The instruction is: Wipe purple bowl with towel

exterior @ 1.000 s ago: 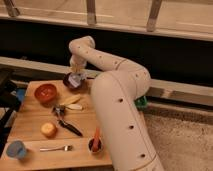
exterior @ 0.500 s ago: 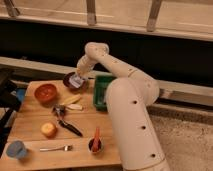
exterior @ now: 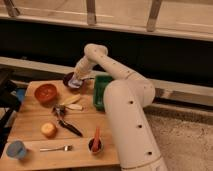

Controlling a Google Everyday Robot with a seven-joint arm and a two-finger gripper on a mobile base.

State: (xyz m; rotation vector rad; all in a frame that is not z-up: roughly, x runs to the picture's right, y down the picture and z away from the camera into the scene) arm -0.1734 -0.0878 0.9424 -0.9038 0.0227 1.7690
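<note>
At the far left, near the front corner of the wooden table (exterior: 30, 125), sits a small blue cup (exterior: 16, 149); behind it, toward the back left, stands the orange-red bowl (exterior: 45, 92); nearer the front lies a round yellow-orange fruit (exterior: 48, 129), with a fork (exterior: 55, 148) just in front of it, handle pointing left; a dark-handled tool (exterior: 66, 123) lies slantwise in the middle of the table, and a pale banana-like piece (exterior: 74, 103) lies just behind it; at the back edge, right of the orange-red bowl, sits the purple bowl (exterior: 67, 78); the gripper (exterior: 76, 82) hangs directly over it, reaching down from the white arm (exterior: 112, 65), clenched on the towel (exterior: 75, 84), whose pale blue-grey folds lie at the bowl's opening beneath the fingers; whether the cloth presses on the bowl's inside or only brushes its rim cannot be told; further right and toward the front, a small dark cup holds something red and upright (exterior: 95, 141); behind that, a green container (exterior: 101, 90) stands beside the purple bowl, partly hidden by the robot's white body (exterior: 130, 125), which fills the right side.
</note>
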